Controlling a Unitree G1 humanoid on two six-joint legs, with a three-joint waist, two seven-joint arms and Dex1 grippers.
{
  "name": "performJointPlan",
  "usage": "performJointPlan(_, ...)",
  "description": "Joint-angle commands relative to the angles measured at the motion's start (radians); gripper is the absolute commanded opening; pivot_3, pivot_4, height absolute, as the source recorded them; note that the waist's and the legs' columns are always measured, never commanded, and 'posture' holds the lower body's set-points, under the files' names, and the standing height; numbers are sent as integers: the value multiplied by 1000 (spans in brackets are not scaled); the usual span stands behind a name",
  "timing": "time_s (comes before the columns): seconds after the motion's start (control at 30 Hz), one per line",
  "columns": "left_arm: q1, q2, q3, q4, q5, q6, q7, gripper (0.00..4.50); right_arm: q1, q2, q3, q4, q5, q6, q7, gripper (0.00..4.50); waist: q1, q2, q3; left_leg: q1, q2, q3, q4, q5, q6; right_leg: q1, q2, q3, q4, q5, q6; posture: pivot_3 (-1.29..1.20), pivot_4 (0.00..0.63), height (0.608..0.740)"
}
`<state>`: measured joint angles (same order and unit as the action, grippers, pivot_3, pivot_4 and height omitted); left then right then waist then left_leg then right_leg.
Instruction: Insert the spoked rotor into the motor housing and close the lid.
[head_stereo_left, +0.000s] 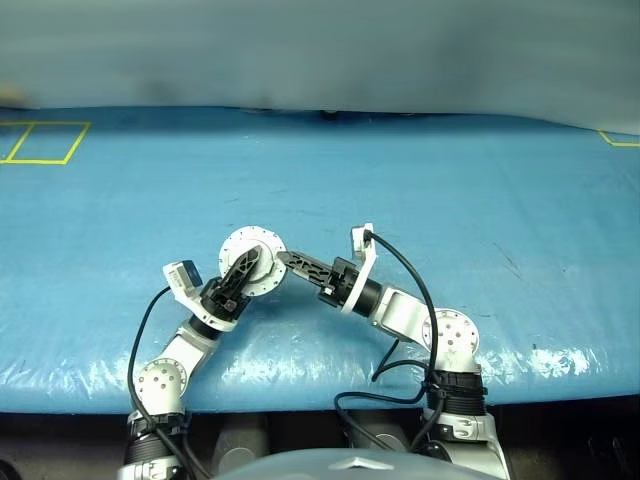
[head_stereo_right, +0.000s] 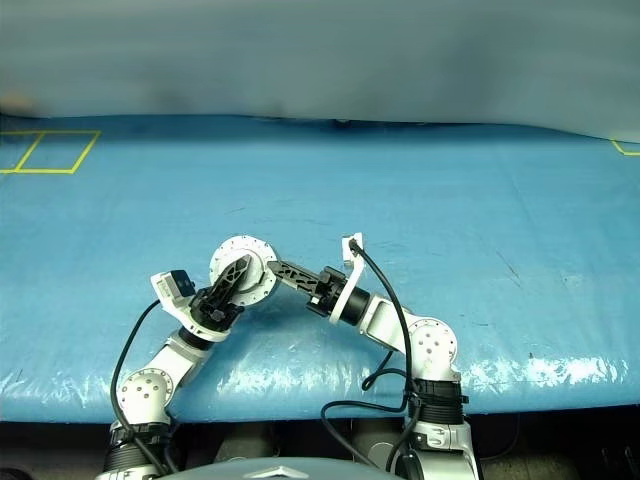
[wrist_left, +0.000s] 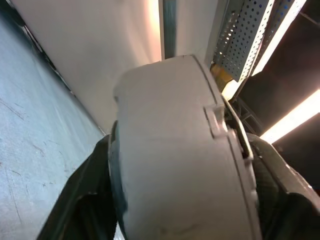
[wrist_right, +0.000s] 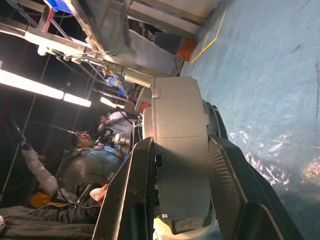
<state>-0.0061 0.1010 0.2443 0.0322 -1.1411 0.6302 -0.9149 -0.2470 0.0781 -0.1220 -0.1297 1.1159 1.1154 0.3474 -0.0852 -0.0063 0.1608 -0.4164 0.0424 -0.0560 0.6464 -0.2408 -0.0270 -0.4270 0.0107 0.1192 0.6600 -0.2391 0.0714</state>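
— What is lying under the left claw (head_stereo_left: 243, 268)?
— A blue plastic sheet (head_stereo_left: 450, 200) is spreading out all around it, wrinkling and shining along the near edge.
— Anything further out?
— A yellow tape rectangle (head_stereo_left: 45, 142) is sitting well beyond it, off to its left. A yellow tape corner (head_stereo_left: 620, 139) is showing far to the right of the right claw (head_stereo_left: 285, 258).
— And past the right claw?
— A person (wrist_right: 117, 122) is showing under glowing strip lights (wrist_right: 27, 82).

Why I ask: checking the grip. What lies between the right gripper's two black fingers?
The round grey metal motor housing, clamped edge-on with a finger against each side, as the right wrist view shows.
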Motion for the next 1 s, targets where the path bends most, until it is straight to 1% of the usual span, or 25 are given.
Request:
performJointPlan(0.03,1,0,2,-29,-2,4,-16,2637,-14,15,-8,-32,9,-58,-8,1133,0,0,0,0,0,0,0,0,0,0,0,0,0,0,0,0,150,740)
performJointPlan(0.2,-10,-27,21,-23,22,-39,54,2637,-24,13,5,-10,-52,-121,-11,1133,1,0,0,0,0,0,0,0,0,0,0,0,0,0,0,0,150,740)
performJointPlan(0.23,-12,-32,26,-25,26,-50,62,2636,-25,13,5,-6,-54,-128,-8,1886,1,0,0,0,0,0,0,0,0,0,0,0,0,0,0,0,150,740)
performJointPlan(0.27,-16,-39,34,-25,28,-62,76,2636,-25,13,6,-6,-64,-146,-6,2107,1,0,0,0,0,0,0,0,0,0,0,0,0,0,0,0,150,740)
performJointPlan(0.3,-24,-49,49,-20,31,-82,101,2636,-25,16,4,-7,-75,-168,-10,2450,1,0,0,0,0,0,0,0,0,0,0,0,0,0,0,0,150,740)
performJointPlan(0.33,-43,-65,80,-2,21,-97,159,2636,-27,20,3,-8,-104,-205,-25,2837,1,0,0,0,0,0,0,0,0,0,0,0,0,0,0,0,150,740)
performJointPlan(0.4,-81,-97,146,28,-4,-143,244,2636,-33,28,-7,2,-148,-268,-60,3430,3,0,0,0,0,0,1,0,0,0,0,0,0,0,1,0,150,740)
performJointPlan(0.5,-140,-123,223,57,-22,-202,319,2636,-41,20,-14,16,-180,-318,-70,3430,3,-1,0,0,0,0,1,0,0,0,0,0,1,1,1,0,150,740)
performJointPlan(0.57,-197,-121,260,92,-27,-223,375,2636,-42,7,-13,15,-197,-338,-65,3430,5,-1,0,0,0,0,1,0,0,0,0,0,1,1,1,0,150,740)
performJointPlan(0.8,-355,-83,291,249,68,-288,500,2636,-36,-4,-6,15,-224,-369,-57,3430,19,-1,0,-1,-3,-2,2,0,0,1,-2,0,0,1,1,0,150,740)
performJointPlan(1.0,-443,-47,303,405,180,-351,574,2636,-28,-2,3,8,-243,-380,-53,3430,15,-1,0,-1,-3,-2,2,1,-1,1,-1,0,0,2,0,0,150,740)
